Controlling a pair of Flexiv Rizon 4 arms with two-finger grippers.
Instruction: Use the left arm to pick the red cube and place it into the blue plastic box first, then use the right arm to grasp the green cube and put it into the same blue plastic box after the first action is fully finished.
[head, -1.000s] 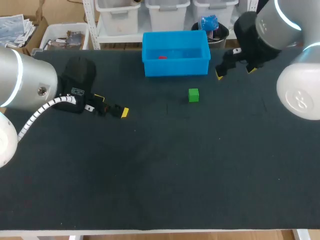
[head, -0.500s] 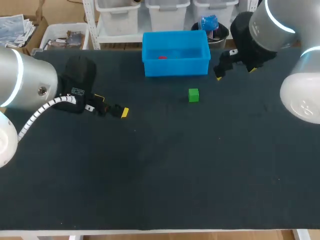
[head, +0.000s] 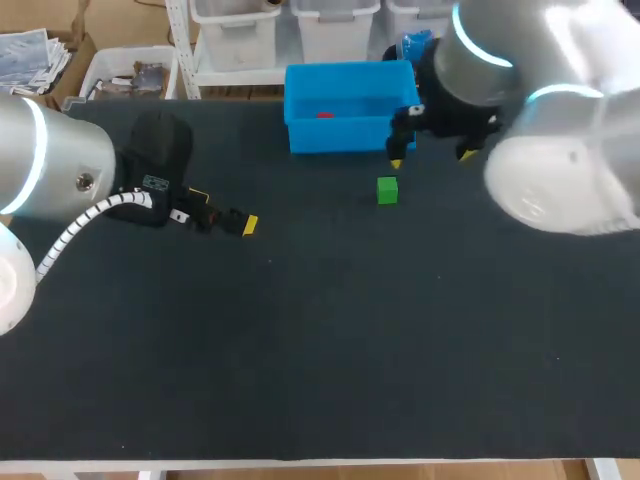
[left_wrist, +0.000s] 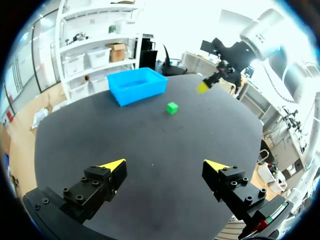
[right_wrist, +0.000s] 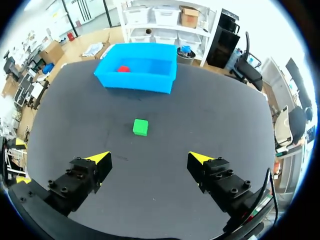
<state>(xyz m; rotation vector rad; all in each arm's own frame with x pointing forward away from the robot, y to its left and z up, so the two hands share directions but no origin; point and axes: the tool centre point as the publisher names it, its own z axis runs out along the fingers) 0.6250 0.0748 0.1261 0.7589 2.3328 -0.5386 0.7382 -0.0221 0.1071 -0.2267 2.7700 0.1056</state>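
Blue plastic box (head: 350, 135): far side of your surface (head: 300, 350). Your right tool (right_wrist: 148, 158): spread wide, empty, above the surface near the green cube (head: 387, 190). Your left tool (left_wrist: 165, 164): spread wide, empty, well apart at left. Green cube: on the surface, near the box front. Red cube (head: 324, 114): inside the box.

Head camera looks down from behind; both wrist cameras, apparently raised, share the blue box (right_wrist: 137, 82).

Dark table (head: 300, 350) bears blue box (head: 350, 135), green cube (head: 387, 190)
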